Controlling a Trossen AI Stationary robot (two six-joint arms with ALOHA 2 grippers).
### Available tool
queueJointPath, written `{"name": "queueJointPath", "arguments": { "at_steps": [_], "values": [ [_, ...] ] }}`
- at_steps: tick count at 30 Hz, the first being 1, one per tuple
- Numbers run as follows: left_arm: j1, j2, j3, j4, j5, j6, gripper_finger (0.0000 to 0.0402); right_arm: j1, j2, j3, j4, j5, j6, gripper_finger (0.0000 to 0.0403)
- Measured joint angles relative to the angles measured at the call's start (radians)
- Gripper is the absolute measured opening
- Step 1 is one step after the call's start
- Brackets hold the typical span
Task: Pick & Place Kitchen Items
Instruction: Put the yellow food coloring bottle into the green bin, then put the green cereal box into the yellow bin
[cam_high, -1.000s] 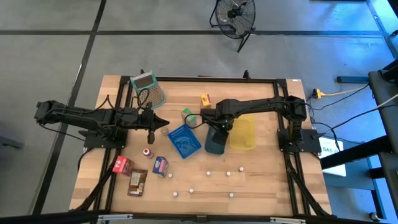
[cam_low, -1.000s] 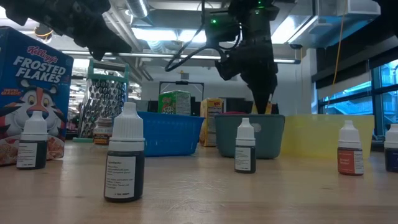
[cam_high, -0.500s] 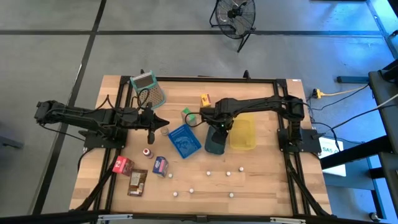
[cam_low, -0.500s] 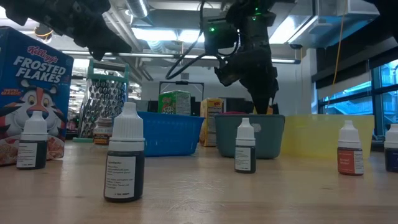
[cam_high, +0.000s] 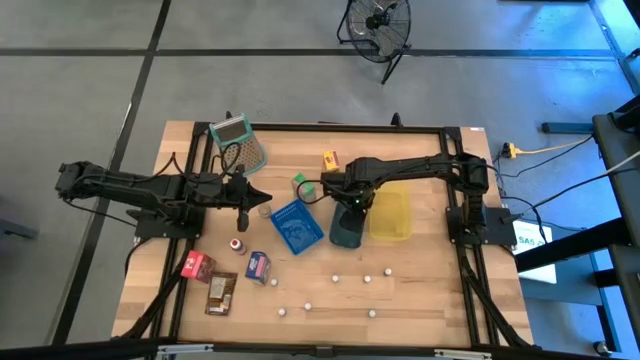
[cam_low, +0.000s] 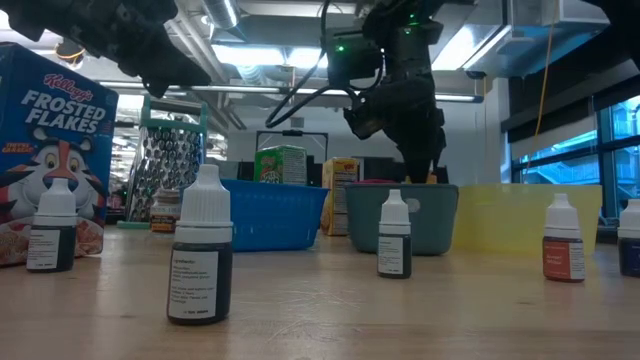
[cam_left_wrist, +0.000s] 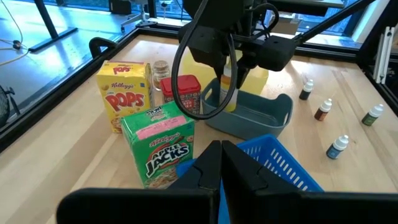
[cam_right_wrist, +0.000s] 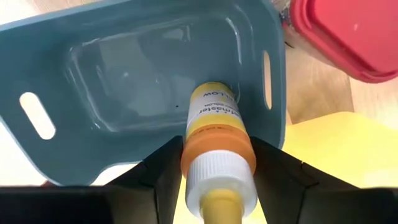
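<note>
My right gripper (cam_high: 350, 203) hangs over the teal tray (cam_high: 345, 232) and is shut on a yellow bottle (cam_right_wrist: 214, 115) with an orange collar. In the low view its fingers (cam_low: 428, 168) reach down to the tray's rim (cam_low: 400, 190). My left gripper (cam_high: 264, 196) is shut and waits in the air left of the blue basket (cam_high: 297, 227). Past it, the Apple Jacks box (cam_left_wrist: 160, 140), the Pops box (cam_left_wrist: 127, 93) and a red-lidded jar (cam_left_wrist: 184, 93) stand on the table. Several small dropper bottles (cam_low: 200, 250) stand near the near edge. My right gripper pinches the yellow bottle between its two fingers (cam_right_wrist: 163, 168) at the orange collar (cam_right_wrist: 217, 152) just below the cap. The fingers come from above, pointing down. The bottle is lowered, cap toward the wrist, its base on the teal tray's floor.
A yellow tray (cam_high: 391, 214) lies right of the teal one. A grater (cam_high: 240, 142) stands at the far left. A red box (cam_high: 197, 266), a Frosted Flakes box (cam_high: 258, 266) and a brown packet (cam_high: 221, 292) sit near the near-left corner.
My right gripper has come down slightly, while its fingertips have stayed over the teal tray with the bottle still held.
</note>
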Motion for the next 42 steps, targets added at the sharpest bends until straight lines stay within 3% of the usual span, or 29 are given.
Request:
{"name": "queueJointPath", "arguments": {
  "at_steps": [19, 34, 42],
  "values": [
    [0.000, 0.000, 0.000, -0.001, 0.000, 0.000, 0.0004, 0.000, 0.000, 0.000, 0.015, 0.001, 0.049, 0.0186],
    [0.000, 0.000, 0.000, -0.022, 0.000, -0.012, 0.0004, 0.002, 0.000, 0.000, 0.013, 0.003, 0.060, 0.0267],
    [0.000, 0.000, 0.000, -0.022, 0.000, -0.012, 0.0004, 0.006, 0.000, 0.000, 0.013, 0.002, 0.080, 0.0277]
  ]
}}
